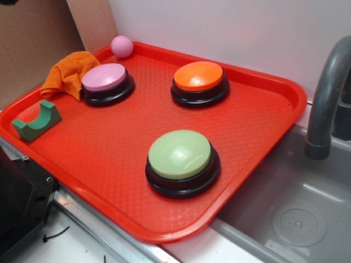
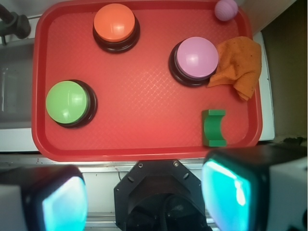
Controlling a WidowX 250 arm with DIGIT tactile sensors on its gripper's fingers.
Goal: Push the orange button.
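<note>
The orange button (image 1: 198, 76) (image 2: 114, 22), a domed orange top on a black round base, stands at the far side of the red tray (image 1: 164, 233) (image 2: 144, 106). My gripper (image 2: 144, 202) does not show in the exterior view. In the wrist view it hangs high over the tray's near edge, well back from the button. Its two teal-padded fingers (image 2: 65, 204) stand wide apart, open, with nothing between them.
On the tray also stand a pink button (image 1: 104, 77) (image 2: 196, 57) and a pale-green button (image 1: 180, 155) (image 2: 67, 102). An orange cloth (image 1: 67, 74) (image 2: 239, 62), a pink ball (image 1: 122, 46) (image 2: 225, 9) and a green arched block (image 1: 37, 120) (image 2: 213, 127) lie there. A grey faucet (image 1: 326, 98) and sink (image 1: 296, 208) adjoin.
</note>
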